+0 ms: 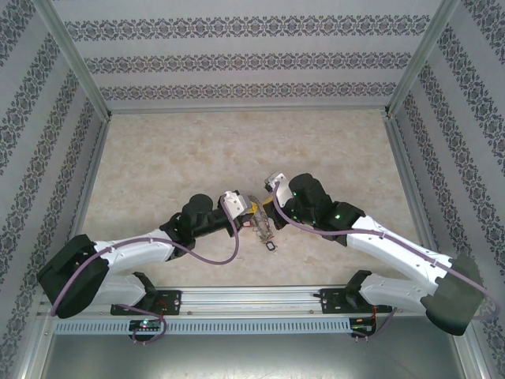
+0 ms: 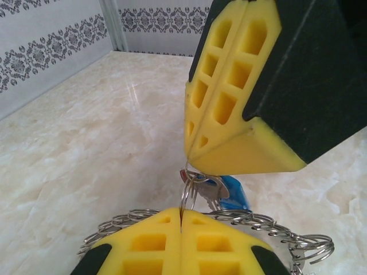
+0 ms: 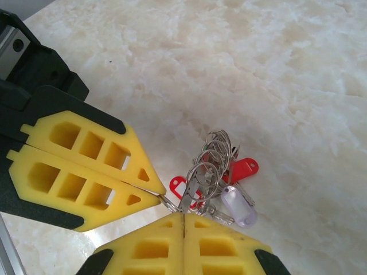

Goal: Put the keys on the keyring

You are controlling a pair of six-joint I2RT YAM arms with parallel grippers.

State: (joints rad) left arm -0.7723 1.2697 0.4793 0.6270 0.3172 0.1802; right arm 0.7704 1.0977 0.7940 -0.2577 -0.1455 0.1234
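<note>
Threading seems to be the step in hand. The keyring (image 2: 269, 229) is over the table (image 1: 197, 150), between the two grippers, and I cannot tell whether it rests there. The left gripper (image 2: 181, 220) stands just above the keyring, its jaws pressed together on a thin wire loop that rises from it. The right gripper (image 3: 183, 220), on the far side of the keyring, is also pinched tight, on a loop that seems to carry the keys (image 2: 234, 193) with the blue tag. To do this well, I think one arm must hold firm while the other turns slowly along the wire. A hasty pull may slip the loop.
</note>
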